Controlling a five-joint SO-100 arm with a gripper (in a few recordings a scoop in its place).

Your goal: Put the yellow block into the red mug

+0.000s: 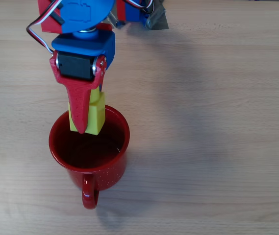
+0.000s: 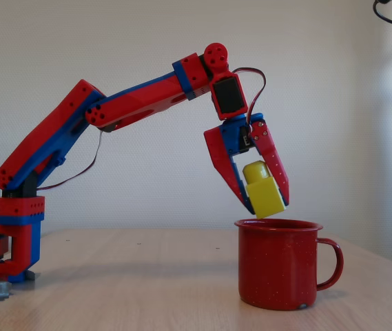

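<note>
Pale wood-grain laminate table [image 1: 217,122] carries everything. Red-and-blue plastic arm [image 2: 133,103] stands at the left of the fixed view on its base and arches over to the right, wrist pitched down.

Glossy red speckled enamel mug [image 2: 278,265] sits upright on the table directly under the gripper tips. In the fixed view its loop handle is on the side away from the arm base; in the overhead view [image 1: 91,154] the handle points toward the bottom edge, opposite the wrist. Interior is dark; I can't make out anything lying in it.

Red two-finger gripper [image 2: 268,200] is clamped on the small bright yellow plastic brick [image 2: 263,189]: one finger on each side, tips pointing down at the mug. The brick is held between the lower parts of the fingers, tilted, round stud toward the wrist. Its lower corner hangs just above the rim, clear of the mug, no contact visible.

In the overhead view the gripper [image 1: 83,128] has its tip over the near part of the mug opening, and the brick [image 1: 92,115] straddles the rim edge nearest the wrist, partly over the opening, partly outside it.

Brick is off the table, airborne, not inside the mug.
</note>
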